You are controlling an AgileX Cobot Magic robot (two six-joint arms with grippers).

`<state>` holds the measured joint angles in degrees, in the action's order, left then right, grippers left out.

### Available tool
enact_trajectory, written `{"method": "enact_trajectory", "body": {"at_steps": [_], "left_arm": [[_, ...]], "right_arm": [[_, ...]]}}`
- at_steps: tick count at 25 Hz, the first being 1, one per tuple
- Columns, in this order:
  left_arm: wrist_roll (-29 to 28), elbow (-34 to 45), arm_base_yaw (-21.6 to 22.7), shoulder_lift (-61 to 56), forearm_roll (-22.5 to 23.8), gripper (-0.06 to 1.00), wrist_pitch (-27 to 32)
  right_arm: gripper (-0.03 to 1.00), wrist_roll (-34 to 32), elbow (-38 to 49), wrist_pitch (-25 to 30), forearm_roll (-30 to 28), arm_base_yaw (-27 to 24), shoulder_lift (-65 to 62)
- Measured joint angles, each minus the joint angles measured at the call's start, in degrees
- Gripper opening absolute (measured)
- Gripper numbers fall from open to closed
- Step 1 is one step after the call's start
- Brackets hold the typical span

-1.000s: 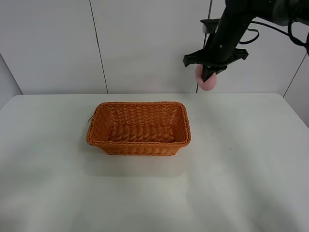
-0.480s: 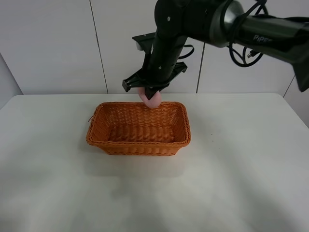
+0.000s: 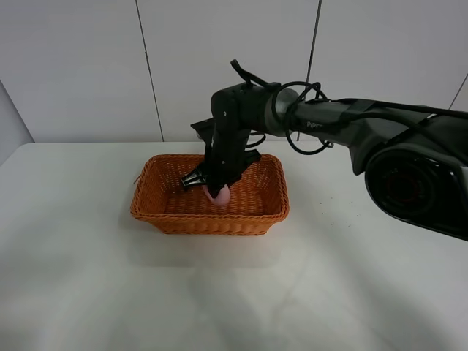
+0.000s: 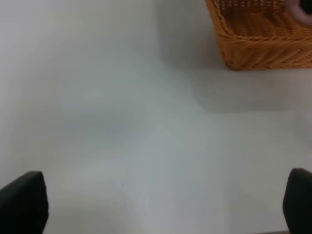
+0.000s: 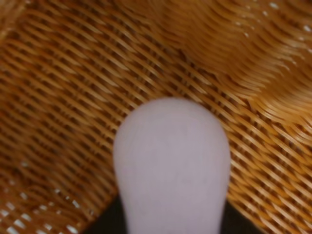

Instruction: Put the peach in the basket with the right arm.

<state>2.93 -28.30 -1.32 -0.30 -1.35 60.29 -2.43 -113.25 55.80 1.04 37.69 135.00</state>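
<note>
The orange-brown wicker basket (image 3: 168, 210) sits in the middle of the table. My right gripper (image 3: 217, 189) reaches down into it from the right, shut on the pale pink peach (image 3: 219, 195), which hangs just above the basket floor. In the right wrist view the peach (image 5: 171, 161) fills the middle, with the woven basket floor (image 5: 63, 83) close behind it. My left gripper (image 4: 156, 204) is open over bare table, its fingertips (image 4: 22, 202) at the frame's corners, with a corner of the basket (image 4: 253, 44) ahead.
The white table (image 3: 351, 278) spreads around the basket on all sides. A white panelled wall (image 3: 73, 66) stands behind it. The right arm's black links (image 3: 344, 121) stretch across above the table's right half.
My right arm has swung left from the far right and come down, carrying the peach from high above the table into the basket.
</note>
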Motion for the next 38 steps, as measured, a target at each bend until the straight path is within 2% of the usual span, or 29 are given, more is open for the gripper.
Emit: {"method": "enact_trajectory", "body": {"at_steps": [6, 9, 14, 19, 23, 27, 32, 38], "left_arm": [[0.0, 0.0, 0.0, 0.0, 0.0, 0.99, 0.0], [0.0, 0.0, 0.0, 0.0, 0.0, 0.99, 0.0], [0.0, 0.0, 0.0, 0.0, 0.0, 0.99, 0.0], [0.0, 0.0, 0.0, 0.0, 0.0, 0.99, 0.0], [0.0, 0.0, 0.0, 0.0, 0.0, 0.99, 0.0], [0.0, 0.0, 0.0, 0.0, 0.0, 0.99, 0.0], [0.0, 0.0, 0.0, 0.0, 0.0, 0.99, 0.0], [0.0, 0.0, 0.0, 0.0, 0.0, 0.99, 0.0]], "right_arm": [[0.57, 0.0, 0.0, -0.59, -0.06, 0.0, 1.16], [0.67, 0.0, 0.0, -0.11, -0.06, 0.0, 0.9], [0.69, 0.0, -2.61, 3.85, -0.11, 0.0, -0.57], [0.7, 0.0, -14.96, 12.45, -1.04, 0.0, -1.39], [0.7, 0.0, -22.61, 13.39, -1.82, 0.0, -2.27], [0.7, 0.0, -24.18, 13.61, -1.95, -0.78, -3.08], [0.7, -0.06, -24.18, 13.84, -2.03, -4.76, -2.76], [0.7, -0.06, -24.18, 13.84, -2.31, -14.25, -2.76]]}}
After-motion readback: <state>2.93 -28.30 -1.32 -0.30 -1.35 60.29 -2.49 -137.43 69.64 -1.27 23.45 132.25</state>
